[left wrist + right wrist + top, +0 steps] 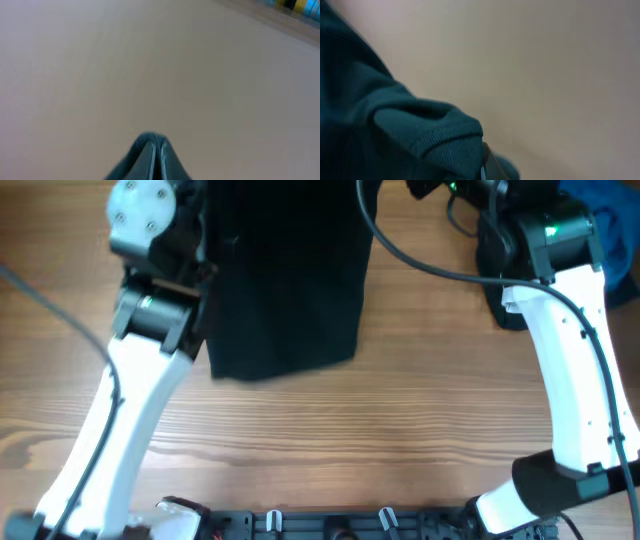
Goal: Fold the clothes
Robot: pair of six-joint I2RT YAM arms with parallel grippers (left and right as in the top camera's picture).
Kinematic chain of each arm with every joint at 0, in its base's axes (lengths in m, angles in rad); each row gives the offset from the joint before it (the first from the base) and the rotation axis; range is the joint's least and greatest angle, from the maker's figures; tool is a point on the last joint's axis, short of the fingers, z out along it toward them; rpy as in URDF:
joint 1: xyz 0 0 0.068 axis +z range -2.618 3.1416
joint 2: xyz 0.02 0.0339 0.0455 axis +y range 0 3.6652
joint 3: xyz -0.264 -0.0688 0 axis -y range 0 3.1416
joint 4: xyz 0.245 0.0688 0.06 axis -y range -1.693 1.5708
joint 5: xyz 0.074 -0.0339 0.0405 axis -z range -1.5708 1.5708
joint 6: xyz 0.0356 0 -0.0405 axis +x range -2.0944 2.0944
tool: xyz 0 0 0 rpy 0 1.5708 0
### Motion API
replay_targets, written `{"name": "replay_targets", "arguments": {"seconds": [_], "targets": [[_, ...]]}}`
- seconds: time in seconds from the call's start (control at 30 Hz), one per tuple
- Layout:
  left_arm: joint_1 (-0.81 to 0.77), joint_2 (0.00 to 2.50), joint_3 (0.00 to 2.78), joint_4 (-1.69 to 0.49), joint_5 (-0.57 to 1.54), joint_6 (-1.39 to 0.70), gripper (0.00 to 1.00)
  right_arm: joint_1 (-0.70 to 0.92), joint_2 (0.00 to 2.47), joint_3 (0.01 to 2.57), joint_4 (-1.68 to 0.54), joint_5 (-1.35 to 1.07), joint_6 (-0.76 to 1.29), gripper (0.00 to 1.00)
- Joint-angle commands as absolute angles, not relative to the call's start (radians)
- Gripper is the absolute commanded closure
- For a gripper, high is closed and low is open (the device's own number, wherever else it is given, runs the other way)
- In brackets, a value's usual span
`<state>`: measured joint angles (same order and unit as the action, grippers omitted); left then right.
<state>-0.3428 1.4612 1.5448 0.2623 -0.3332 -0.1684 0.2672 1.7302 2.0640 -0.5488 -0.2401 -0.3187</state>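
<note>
The black garment (285, 290) hung in the air over the far middle of the desk (330, 440). Its near edge swung above the wood and the rest ran off the top of the overhead shot. Looked to me like you were mid-fold, with the far edge picked up at two spots. Your left end effector (152, 160) was clamped down on a little peak of dark fabric. The right end effector (482, 171) was pinched tight on a bunch with a ribbed hem (445, 142). Next move, I'd guess: carry both grips toward the near edge together and evenly, so the cloth lands flat instead of bunching. Your left arm (130, 410) and right arm (570, 380) were stretched out away from the base, flanking the garment. The overhead view didn't catch the end effectors themselves.
</note>
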Motion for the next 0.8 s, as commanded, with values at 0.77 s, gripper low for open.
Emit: {"name": "replay_targets", "arguments": {"seconds": [0.77], "targets": [[-0.22,1.644,1.565,-1.184,0.024,-0.226,0.96,0.134,2.014,2.075,-1.566,-0.496,-0.283,0.96]]}}
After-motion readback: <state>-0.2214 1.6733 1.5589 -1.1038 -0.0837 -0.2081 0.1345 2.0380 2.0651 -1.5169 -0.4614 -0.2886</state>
